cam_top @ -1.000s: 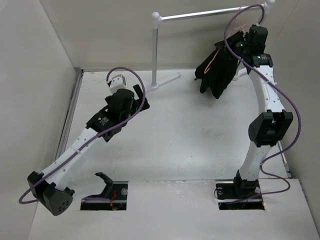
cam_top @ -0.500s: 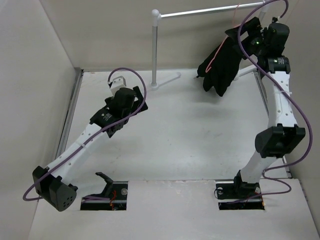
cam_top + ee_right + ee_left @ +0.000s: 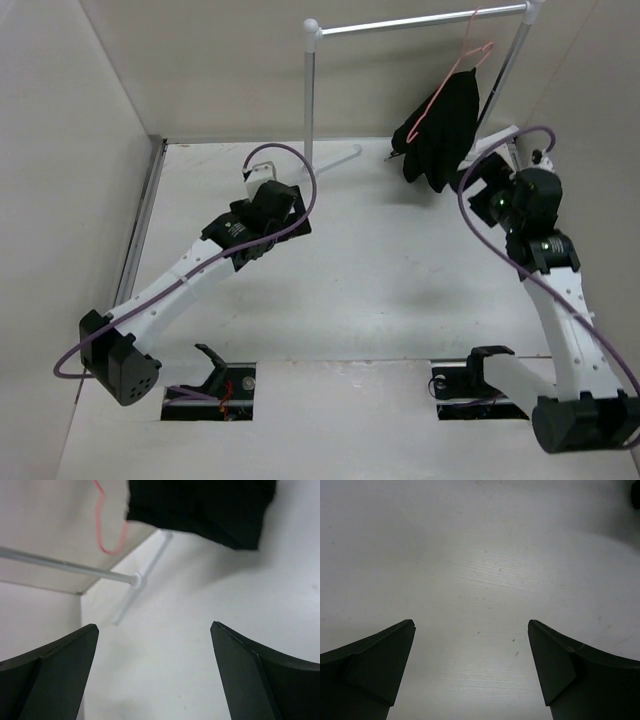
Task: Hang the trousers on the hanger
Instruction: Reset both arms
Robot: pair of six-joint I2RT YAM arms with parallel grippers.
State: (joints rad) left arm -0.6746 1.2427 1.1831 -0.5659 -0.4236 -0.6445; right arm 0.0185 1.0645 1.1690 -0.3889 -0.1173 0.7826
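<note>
The black trousers [image 3: 441, 130] are draped over the pink hanger [image 3: 442, 92], whose hook sits on the rail [image 3: 410, 24] at the back right. In the right wrist view the trousers [image 3: 200, 505] fill the top, with a loop of the hanger [image 3: 102, 527] beside them. My right gripper [image 3: 483, 178] is open and empty, well above the table just right of and below the hanging trousers, apart from them; its own view shows the right gripper [image 3: 154, 625] over bare table. My left gripper [image 3: 262, 172] is open at mid-left; the left gripper [image 3: 471, 622] holds nothing.
The white-and-silver rail stand has an upright post [image 3: 309, 95] and a foot [image 3: 335, 160] on the table at the back centre. Walls close in on the left [image 3: 70, 150], back and right. The stand's post [image 3: 65, 565] also crosses the right wrist view.
My right gripper has opened, let go of the hanger and dropped down and back from the rail. The hanger with the trousers now hangs free. The left arm shifted slightly right.
</note>
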